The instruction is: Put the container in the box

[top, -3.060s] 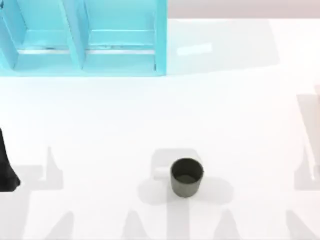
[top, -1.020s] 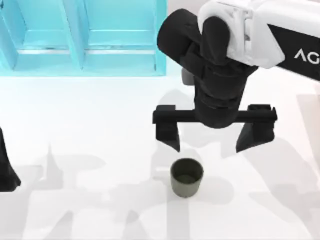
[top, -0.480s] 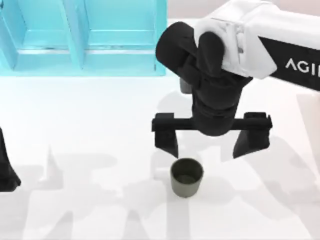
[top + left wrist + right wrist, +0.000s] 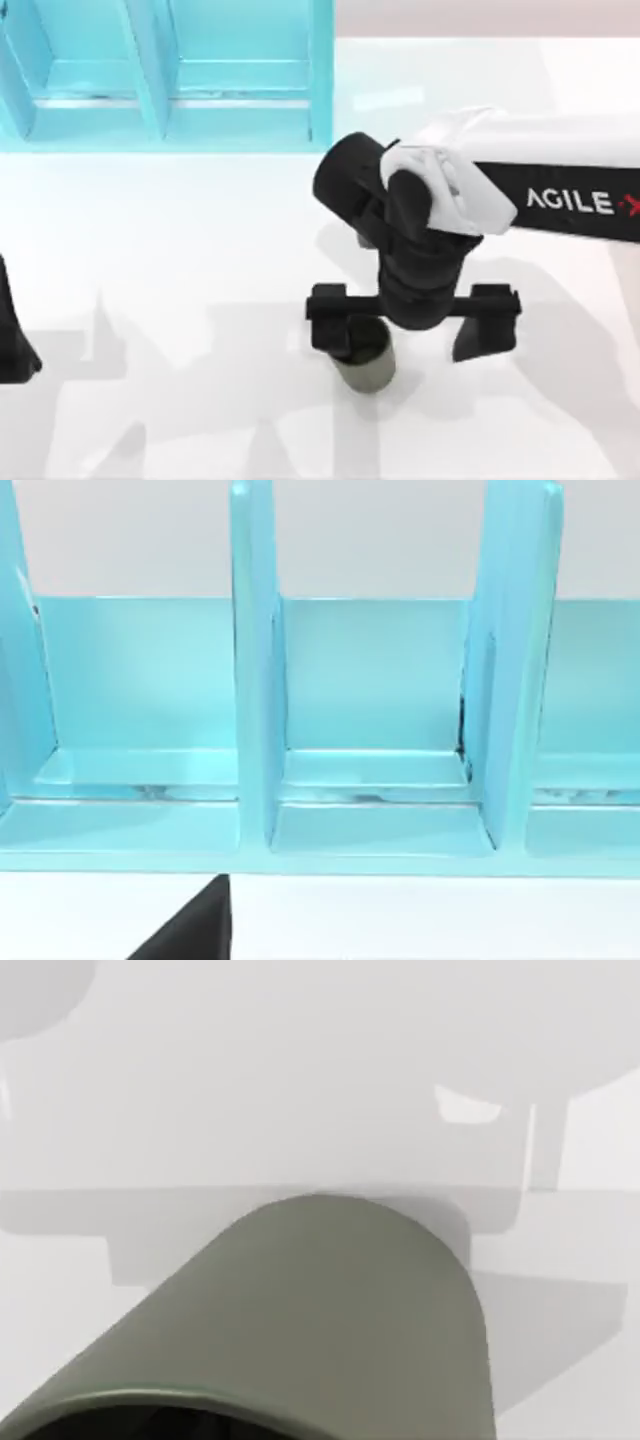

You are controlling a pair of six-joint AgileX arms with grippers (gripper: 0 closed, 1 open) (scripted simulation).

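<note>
Pincer (image 4: 413, 335) of the right arm is held spread wide, low over the table (image 4: 180, 260), at the near middle of the top view. One finger (image 4: 332, 328) is seen overlapping the rim of the container (image 4: 368, 370), while the other finger (image 4: 485, 330) stands well to the right of it. The spread is therefore not centred on the cup: the cup is judged to lie under or against the left finger rather than midway between the two. Whether that finger touches the rim or hangs just above it cannot be told. Nothing is grasped.

Container is found upright on the table, near the front edge and a little right of centre. In the right wrist view its olive-grey wall (image 4: 320, 1310) is seen close up, with the dark mouth at the picture's edge; the inside is too dark for contents to be made out.

Box (image 4: 170, 75) is set at the far left of the table, well apart from the cup. It is turquoise, with upright dividers making several compartments. In the left wrist view the compartments (image 4: 370, 710) are seen bare, with nothing in them.

Left arm is parked at the left edge of the table (image 4: 12, 335).

Step in hand is judged to be the approach before grasping. No sideways shift toward the cup is called for before closing.
</note>
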